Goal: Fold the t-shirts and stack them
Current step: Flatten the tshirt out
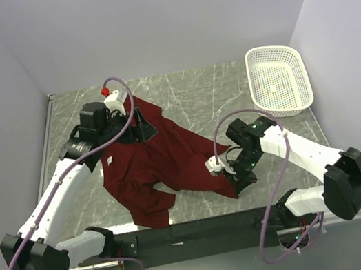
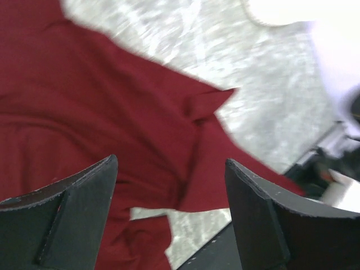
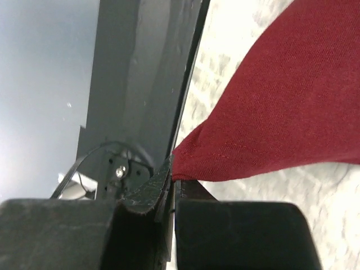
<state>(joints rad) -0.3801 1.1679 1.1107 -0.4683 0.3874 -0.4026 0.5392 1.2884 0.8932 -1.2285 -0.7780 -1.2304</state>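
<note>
Plain maroon t-shirt (image 1: 144, 169), white basket (image 1: 281, 111)

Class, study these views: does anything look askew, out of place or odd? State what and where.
The maroon t-shirt lies rumpled and diagonal on the table, not flat, one corner pinched in the right pincer. The white basket looks undamaged; nothing else stands out.
</note>
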